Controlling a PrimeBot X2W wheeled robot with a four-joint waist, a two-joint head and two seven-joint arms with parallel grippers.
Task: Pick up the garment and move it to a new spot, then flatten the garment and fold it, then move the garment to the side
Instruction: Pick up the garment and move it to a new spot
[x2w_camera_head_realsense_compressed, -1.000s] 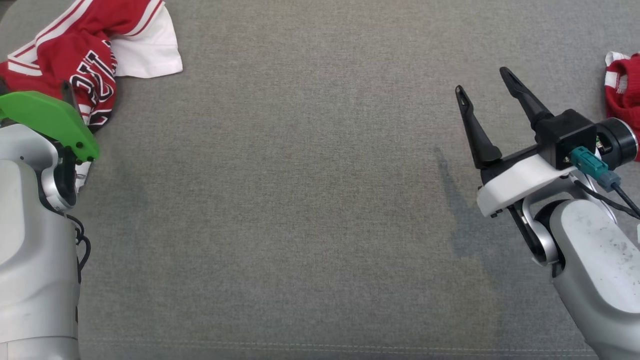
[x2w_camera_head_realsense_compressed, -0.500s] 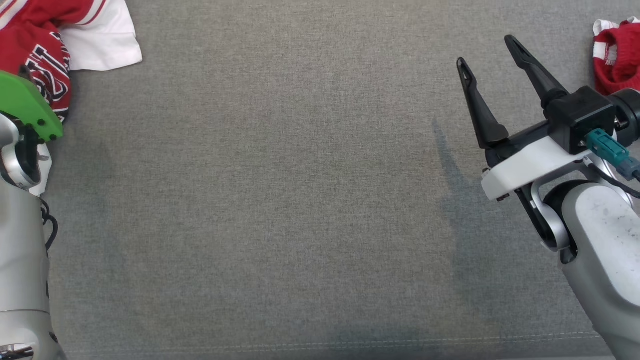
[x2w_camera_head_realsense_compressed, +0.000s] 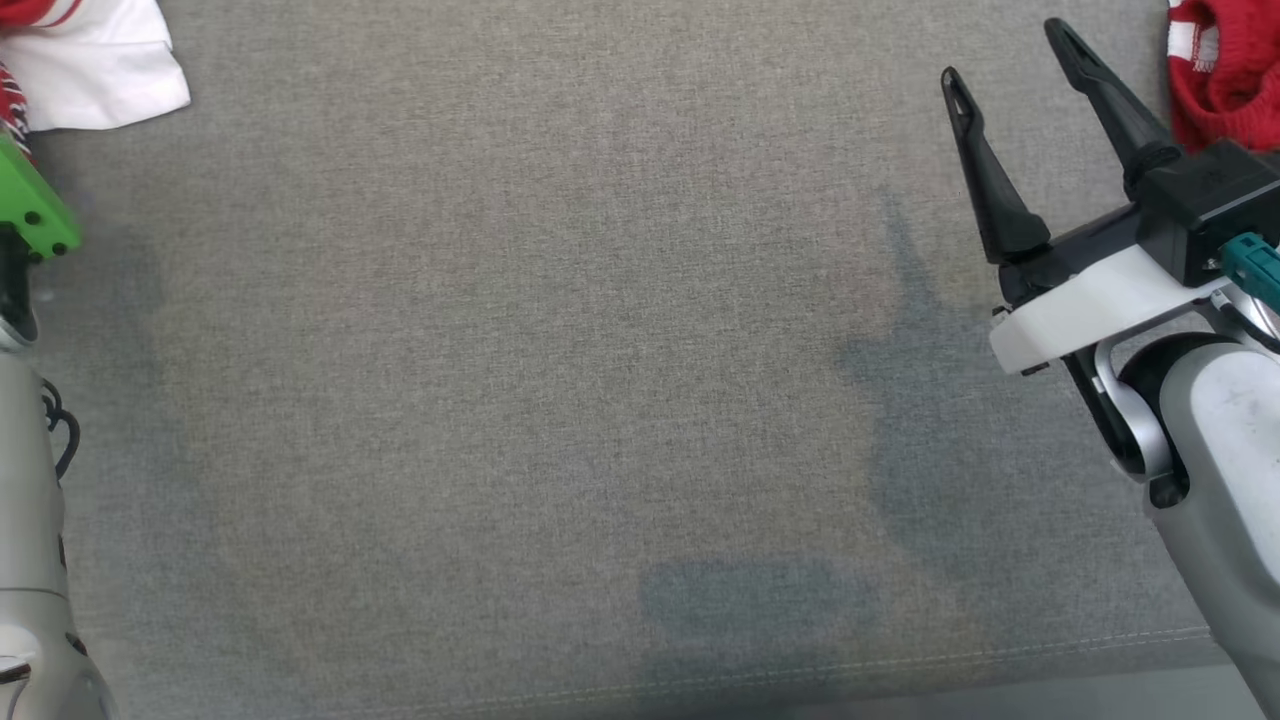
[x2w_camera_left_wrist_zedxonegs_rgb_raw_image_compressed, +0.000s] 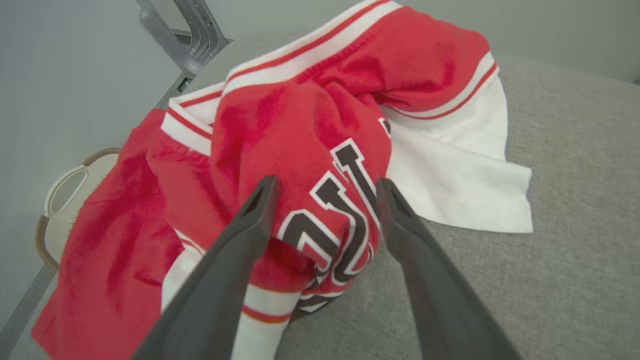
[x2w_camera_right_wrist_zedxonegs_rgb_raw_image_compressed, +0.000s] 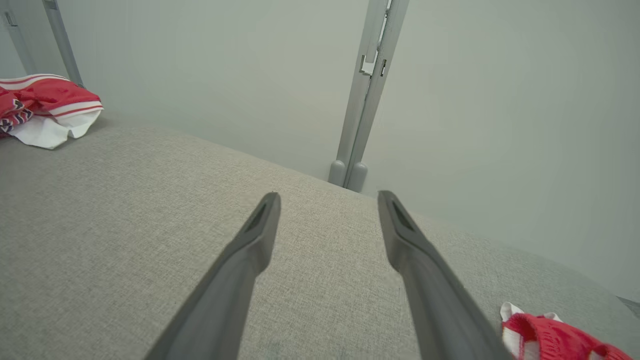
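The garment (x2w_camera_left_wrist_zedxonegs_rgb_raw_image_compressed: 300, 115) is a crumpled red jersey with white trim and dark lettering. It lies at the far left corner of the grey cloth table (x2w_camera_head_realsense_compressed: 560, 350). Its white hem (x2w_camera_head_realsense_compressed: 95, 70) shows at the head view's top left, and in the right wrist view the garment (x2w_camera_right_wrist_zedxonegs_rgb_raw_image_compressed: 45, 107) sits far off at the left. My left gripper (x2w_camera_left_wrist_zedxonegs_rgb_raw_image_compressed: 326, 185) stands open, its fingers either side of the lettered fold, gripping nothing. My right gripper (x2w_camera_head_realsense_compressed: 1004, 53) is open above bare table at the right, and nothing lies between its tips (x2w_camera_right_wrist_zedxonegs_rgb_raw_image_compressed: 328, 196).
A second red and white cloth (x2w_camera_head_realsense_compressed: 1220, 70) lies at the table's right edge, beside my right gripper (x2w_camera_right_wrist_zedxonegs_rgb_raw_image_compressed: 550, 340). A pale handled basket (x2w_camera_left_wrist_zedxonegs_rgb_raw_image_compressed: 65, 200) stands beyond the left edge. Metal frame posts (x2w_camera_right_wrist_zedxonegs_rgb_raw_image_compressed: 367, 90) rise behind the table. The front seam runs along the head view's bottom.
The whole head picture has shifted, so the camera has moved: the garment has slid toward the top left corner. Both grippers stay open.
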